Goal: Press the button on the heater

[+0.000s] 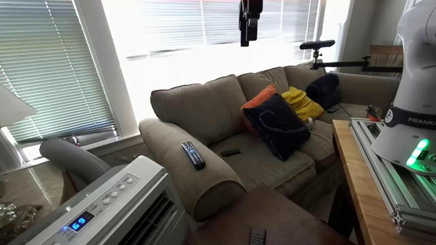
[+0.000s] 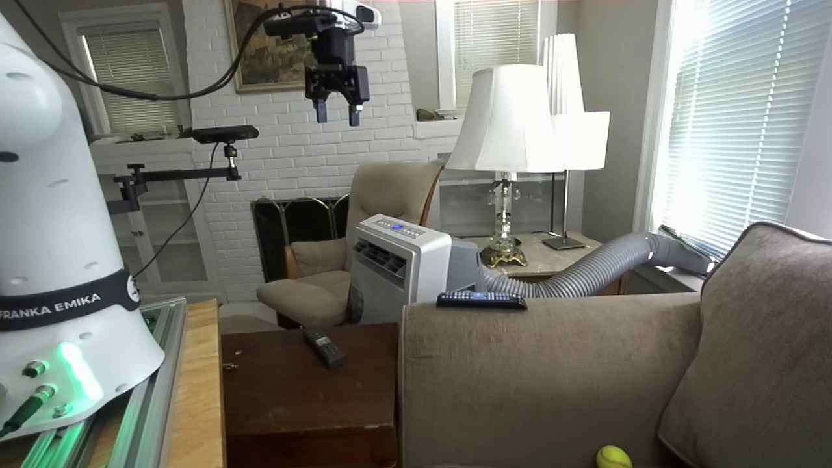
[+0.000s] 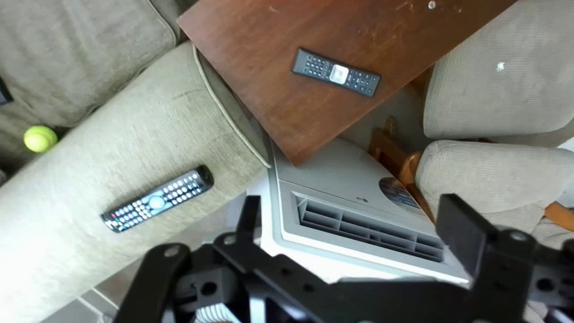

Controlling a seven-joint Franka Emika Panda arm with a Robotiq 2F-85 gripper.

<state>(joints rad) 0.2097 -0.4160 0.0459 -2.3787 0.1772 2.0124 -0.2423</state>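
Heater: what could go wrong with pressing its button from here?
The tool is open, so contact might land off target.
The small buttons on the heater sit in a row and the wrist view doesn't show them, so a wrong press is possible.
A low approach might knock the remote off the sofa arm.

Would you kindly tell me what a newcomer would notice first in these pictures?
Most likely the blue 69 glowing on the display atop the white heater, which stands beside the sofa arm. Next would probably come the bright green light on the robot's base, above the wooden table. In an exterior view, the open fingers also stand out, dark against the white brick wall.
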